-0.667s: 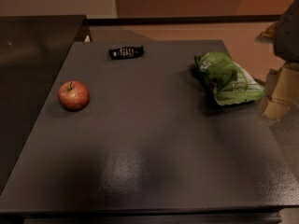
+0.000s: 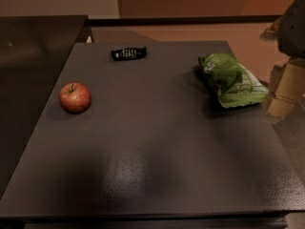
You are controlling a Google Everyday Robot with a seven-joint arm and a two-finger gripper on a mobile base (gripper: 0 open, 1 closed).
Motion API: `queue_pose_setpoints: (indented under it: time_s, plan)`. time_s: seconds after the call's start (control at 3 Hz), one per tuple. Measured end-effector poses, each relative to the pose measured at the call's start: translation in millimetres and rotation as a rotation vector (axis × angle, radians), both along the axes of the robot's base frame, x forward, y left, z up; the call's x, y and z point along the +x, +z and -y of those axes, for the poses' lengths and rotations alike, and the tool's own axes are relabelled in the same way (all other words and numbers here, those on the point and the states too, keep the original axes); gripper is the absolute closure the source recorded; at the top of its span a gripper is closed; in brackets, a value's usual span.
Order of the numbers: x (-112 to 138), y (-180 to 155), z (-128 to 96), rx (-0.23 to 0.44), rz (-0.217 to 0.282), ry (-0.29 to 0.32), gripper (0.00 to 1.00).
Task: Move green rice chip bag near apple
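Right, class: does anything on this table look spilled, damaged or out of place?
Nothing stands out. The green rice chip bag is crinkled but nothing has spilled; the apple sits whole at the left; the gripper hangs just off the bag's right end.

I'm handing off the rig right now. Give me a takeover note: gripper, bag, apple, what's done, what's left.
Gripper: at the table's right edge, just right of the bag, not holding anything.
Bag: lying on the right side of the table, towards the back.
Apple: on the left side, far from the bag. A black snack bar lies at the back between them.
Done: nothing, the bag is not near the apple.
Left: grasp the bag, carry it left across the table, set it beside the apple.
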State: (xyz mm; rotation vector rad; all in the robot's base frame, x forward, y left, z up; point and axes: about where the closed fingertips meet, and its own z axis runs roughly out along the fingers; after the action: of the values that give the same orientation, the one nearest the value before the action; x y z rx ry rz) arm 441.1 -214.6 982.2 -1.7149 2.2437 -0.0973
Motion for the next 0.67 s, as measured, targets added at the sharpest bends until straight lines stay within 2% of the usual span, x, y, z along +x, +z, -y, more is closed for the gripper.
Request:
queue_pose_setpoints:
  time_s: [0.33,0.67]
  plan:
    - [20.0,-0.3,3.8,0.036,-0.021,-0.039,0.00]
    - [52.0,-16.3,12.5,0.083,-0.044,-0.089,0.00]
